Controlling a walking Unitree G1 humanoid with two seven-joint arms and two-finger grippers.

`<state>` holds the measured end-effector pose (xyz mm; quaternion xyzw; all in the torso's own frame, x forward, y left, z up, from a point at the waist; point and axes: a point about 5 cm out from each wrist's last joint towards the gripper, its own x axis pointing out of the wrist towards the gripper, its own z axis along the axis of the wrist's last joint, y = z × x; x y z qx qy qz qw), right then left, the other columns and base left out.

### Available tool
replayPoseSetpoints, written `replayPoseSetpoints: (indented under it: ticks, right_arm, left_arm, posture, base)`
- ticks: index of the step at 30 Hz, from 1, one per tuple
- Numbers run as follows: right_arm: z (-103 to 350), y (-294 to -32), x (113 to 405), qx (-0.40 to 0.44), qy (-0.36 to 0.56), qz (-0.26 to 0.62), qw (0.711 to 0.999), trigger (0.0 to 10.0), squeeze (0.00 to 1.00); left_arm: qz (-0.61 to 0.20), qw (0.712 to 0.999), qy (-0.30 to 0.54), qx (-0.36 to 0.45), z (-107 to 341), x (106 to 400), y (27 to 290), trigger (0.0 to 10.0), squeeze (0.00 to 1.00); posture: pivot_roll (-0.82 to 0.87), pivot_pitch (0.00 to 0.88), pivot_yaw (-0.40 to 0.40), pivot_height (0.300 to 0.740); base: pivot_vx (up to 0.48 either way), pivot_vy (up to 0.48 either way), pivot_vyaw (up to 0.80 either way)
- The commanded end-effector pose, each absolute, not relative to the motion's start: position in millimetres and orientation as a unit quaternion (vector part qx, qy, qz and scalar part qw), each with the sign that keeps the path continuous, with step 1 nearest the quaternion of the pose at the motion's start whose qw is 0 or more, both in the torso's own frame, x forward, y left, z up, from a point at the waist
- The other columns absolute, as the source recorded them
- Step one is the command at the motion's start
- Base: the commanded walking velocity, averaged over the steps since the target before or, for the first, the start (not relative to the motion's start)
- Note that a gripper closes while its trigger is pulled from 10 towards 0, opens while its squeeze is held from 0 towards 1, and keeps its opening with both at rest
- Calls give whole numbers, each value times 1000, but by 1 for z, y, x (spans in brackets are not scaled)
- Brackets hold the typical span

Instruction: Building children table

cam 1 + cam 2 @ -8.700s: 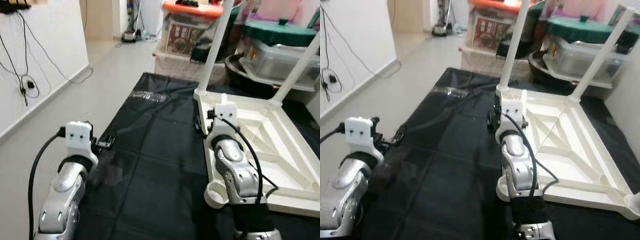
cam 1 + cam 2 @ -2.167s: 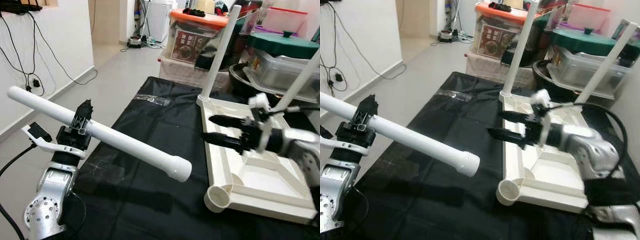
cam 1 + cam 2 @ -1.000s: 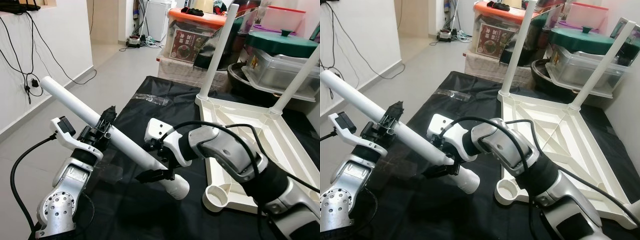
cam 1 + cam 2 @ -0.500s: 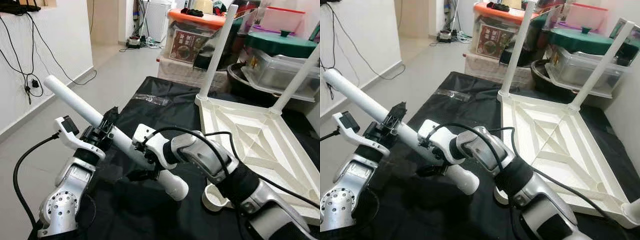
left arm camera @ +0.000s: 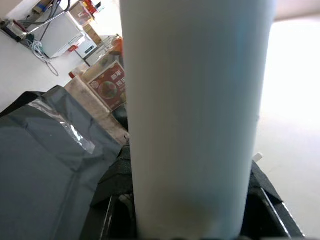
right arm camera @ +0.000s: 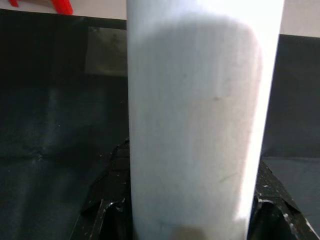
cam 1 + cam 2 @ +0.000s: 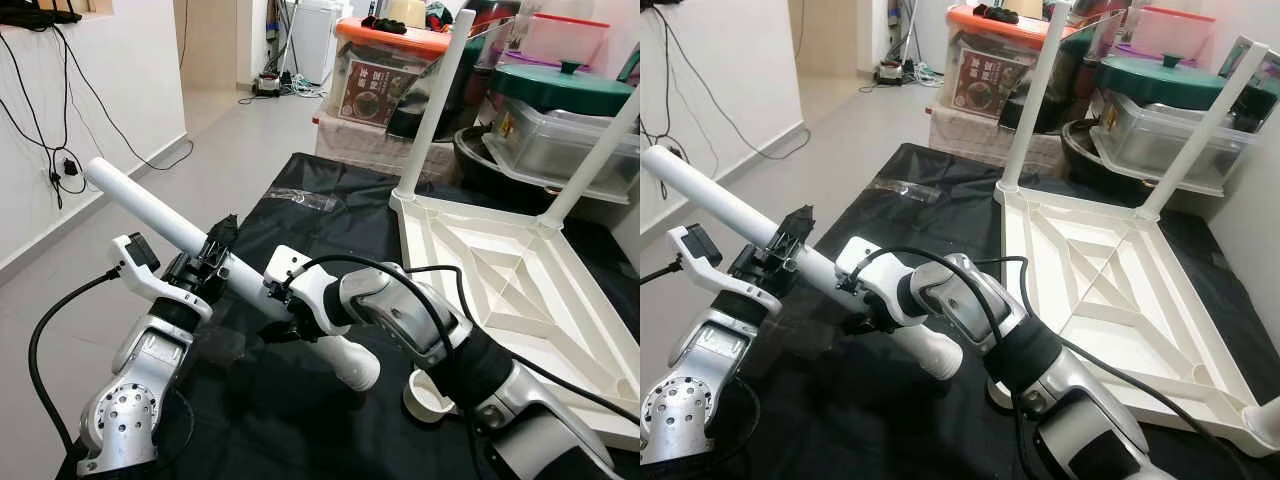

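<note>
While the leg hangs slanting over the black sheet, we note in the left eye view that our right gripper, which a second ago was only closing in below the leg, now grips it near the flared end; left gripper pinches it further up. Both grippers holding, so the leg can now be steered to a socket

Right eye view: tabletop lies upside down on the sheet, two legs already standing at its far corners. Empty round socket at the near corner sits just beyond the leg's flared end, apart from it. Our guess: that socket comes next

Left wrist view: leg fills the middle, fingers pressed against its sides

Right wrist view: same, leg clamped between fingers, sheet behind
</note>
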<state>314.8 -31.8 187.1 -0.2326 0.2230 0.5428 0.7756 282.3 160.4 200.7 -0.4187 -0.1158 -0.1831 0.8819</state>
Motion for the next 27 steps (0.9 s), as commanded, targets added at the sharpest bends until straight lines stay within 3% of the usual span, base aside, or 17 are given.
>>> replayPoseSetpoints:
  ticks: [1, 13, 15, 16, 19, 20, 21, 23, 27]
  right_arm:
    - [191, -36, 316, -223, 217, 538, 783, 0, 0]
    - [209, -54, 323, -202, 206, 520, 804, 0, 0]
    - [214, -58, 327, -193, 201, 512, 813, 0, 0]
    - [229, -70, 337, -165, 187, 485, 838, 0, 0]
    - [235, -75, 342, -149, 179, 472, 850, 0, 0]
    - [242, -80, 348, -132, 169, 456, 864, 0, 0]
    - [250, -86, 354, -112, 154, 437, 879, 0, 0]
    - [250, -86, 354, -112, 154, 437, 879, 0, 0]
    - [273, -103, 373, -59, 101, 374, 920, 0, 0]
  left_arm:
    - [-177, 890, -106, -406, 197, 285, 158, 10000, 1000]
    - [-204, 884, -137, -398, 210, 279, 161, 10000, 1000]
    - [-216, 875, -147, -407, 214, 276, 162, 10000, 1000]
    - [-269, 846, -169, -428, 225, 265, 161, 10000, 1000]
    - [-288, 836, -175, -433, 229, 260, 160, 10000, 1000]
    - [-311, 826, -181, -434, 233, 255, 159, 10000, 0]
    - [-326, 822, -183, -429, 235, 252, 158, 10000, 0]
    - [-326, 822, -183, -429, 235, 252, 158, 10000, 0]
    - [-349, 824, -176, -410, 234, 246, 152, 10000, 0]
  posture:
    - [60, 0, -127, 740]
    - [62, 0, -133, 740]
    - [58, 0, -131, 740]
    - [58, 0, -131, 740]
    - [58, 0, -131, 740]
    - [54, 0, -128, 740]
    - [54, 0, -129, 740]
    - [54, 0, -129, 740]
    - [59, 0, -133, 740]
  base:
    - [0, 0, 0]
    - [0, 0, 0]
    - [0, 0, 0]
    - [0, 0, 0]
    - [0, 0, 0]
    - [0, 0, 0]
    - [0, 0, 0]
    - [0, 0, 0]
    - [0, 0, 0]
